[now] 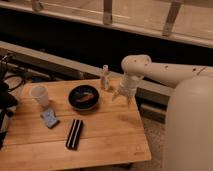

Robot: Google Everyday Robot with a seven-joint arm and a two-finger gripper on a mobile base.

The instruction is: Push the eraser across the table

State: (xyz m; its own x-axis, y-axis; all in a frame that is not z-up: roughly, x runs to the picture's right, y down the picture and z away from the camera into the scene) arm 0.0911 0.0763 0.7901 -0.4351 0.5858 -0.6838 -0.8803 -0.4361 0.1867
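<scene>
Grey ledge under railed window

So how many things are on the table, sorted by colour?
Black: 2 (eraser, bowl)
White: 1 (cup)
Blue-grey: 1 (flat rectangle)
Pale: 1 (small bottle)
Orange: 1 (item inside the bowl)
Total: 6
The tool hangs just right of the bowl, above the table.

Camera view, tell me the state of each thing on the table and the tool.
eraser: lying flat, untouched.
white cup: upright.
bowl: upright, something brownish inside.
small bottle: upright by far edge.
blue-grey rectangle: lying flat.
tool: above table, right of bowl, clear of eraser.
</scene>
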